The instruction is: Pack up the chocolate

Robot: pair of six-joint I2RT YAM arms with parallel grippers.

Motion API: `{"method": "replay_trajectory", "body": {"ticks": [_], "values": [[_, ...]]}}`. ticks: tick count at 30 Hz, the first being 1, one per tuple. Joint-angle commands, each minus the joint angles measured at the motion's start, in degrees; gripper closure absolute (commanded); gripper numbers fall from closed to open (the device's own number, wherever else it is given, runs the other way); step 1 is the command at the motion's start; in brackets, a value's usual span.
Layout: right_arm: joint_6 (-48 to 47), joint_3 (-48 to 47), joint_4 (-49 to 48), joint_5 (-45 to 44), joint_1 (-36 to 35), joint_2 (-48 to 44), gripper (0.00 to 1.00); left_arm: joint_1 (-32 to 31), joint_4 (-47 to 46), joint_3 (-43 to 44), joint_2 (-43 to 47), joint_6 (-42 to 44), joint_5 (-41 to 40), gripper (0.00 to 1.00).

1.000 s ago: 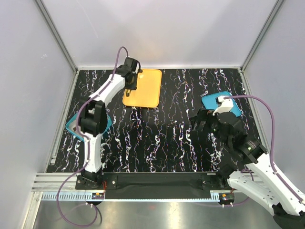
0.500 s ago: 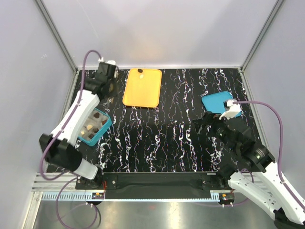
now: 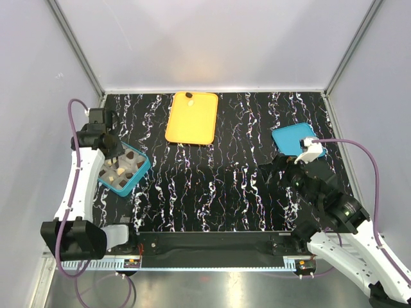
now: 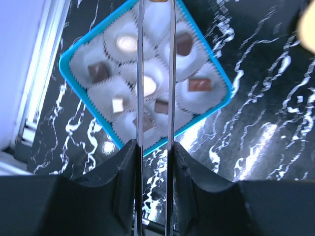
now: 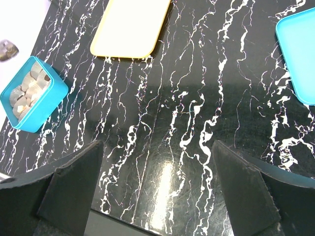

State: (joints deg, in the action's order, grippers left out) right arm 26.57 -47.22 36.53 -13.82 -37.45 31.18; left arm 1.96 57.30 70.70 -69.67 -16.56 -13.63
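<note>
Pinching small tan chocolate piece (image 4: 157, 1) in left claw (image 4: 156, 7), over teal compartmented box (image 4: 197, 119)'s twelve-o'clock corner cup in wrist view; right claw (image 5: 157, 145) gaping.

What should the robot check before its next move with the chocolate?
1. Left gripper over the teal box: ok.
2. Something held between its tips: cannot tell, they meet the picture's edge.
3. Free cup under the tips: ok, the corner cup looks empty.
4. Right gripper open and clear of the box: ok.
5. Orange tray emptied: not ok, a dark piece sits on it.
</note>
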Motion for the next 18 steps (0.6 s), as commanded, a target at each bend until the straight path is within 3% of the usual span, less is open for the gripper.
{"method": "replay_trajectory", "body": {"ticks": [1,18], "values": [[-1.25,-0.06,-0.59,0.73,-0.25,-0.15,0.0,2.35,-2.63,-1.61,0.68,-0.41,2.99,0.66],[-1.08,0.38,-1.56,0.99,-0.34,0.02,0.0,3.41,-7.55,-6.62,-2.31,-3.22,1.93,0.64]]}}
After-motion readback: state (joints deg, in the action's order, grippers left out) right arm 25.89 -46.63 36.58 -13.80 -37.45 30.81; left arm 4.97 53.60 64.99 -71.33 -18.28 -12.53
